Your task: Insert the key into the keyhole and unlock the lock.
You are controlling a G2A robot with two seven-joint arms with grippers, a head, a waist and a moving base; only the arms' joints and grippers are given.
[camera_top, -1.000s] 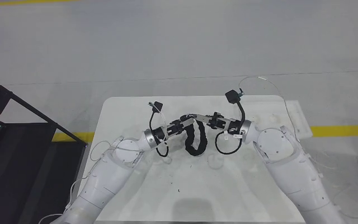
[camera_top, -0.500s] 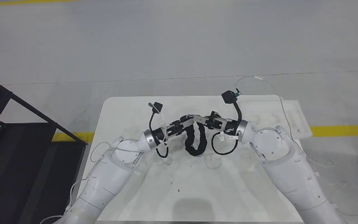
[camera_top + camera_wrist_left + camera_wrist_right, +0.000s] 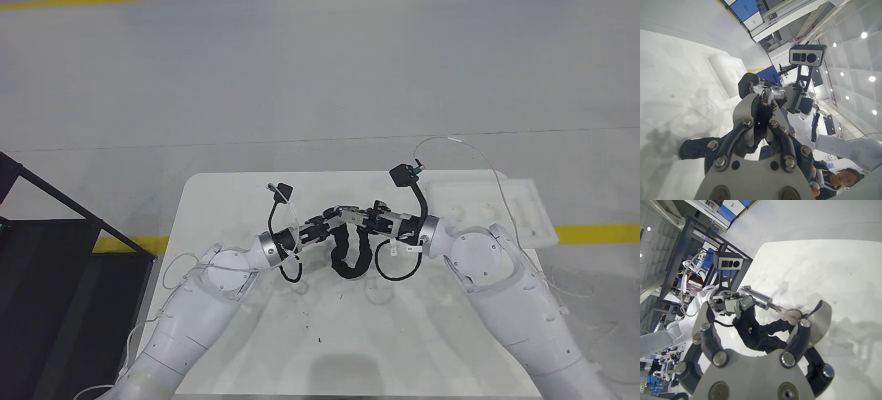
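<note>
Arms from both sides meet above the middle of a white table point(image 3: 230, 210). Between them hangs the lock point(image 3: 350, 262), a chrome barrel with a loop of black cloth-covered cable drooping below it. A white moulded tray point(image 3: 528, 215) lies at the table's right edge. A black metal frame point(image 3: 60, 215) stands off its left side, and a yellow floor line point(image 3: 600, 234) runs behind. From above, the gripper bodies and the two stalked wrist cameras point(image 3: 283, 188) crowd the meeting point, so barrel and key are hard to pick out there.

The right wrist view is clearer. The key point(image 3: 791, 315) sits with its blade in the barrel's end, its textured head sticking out. The right gripper point(image 3: 763, 308) is spread wide around it: the head lies against one finger, and the other finger stands well apart. The left wrist view shows the left gripper point(image 3: 762, 103) pinching the lock where cable meets barrel, with the loop hanging past its fingers.
</note>
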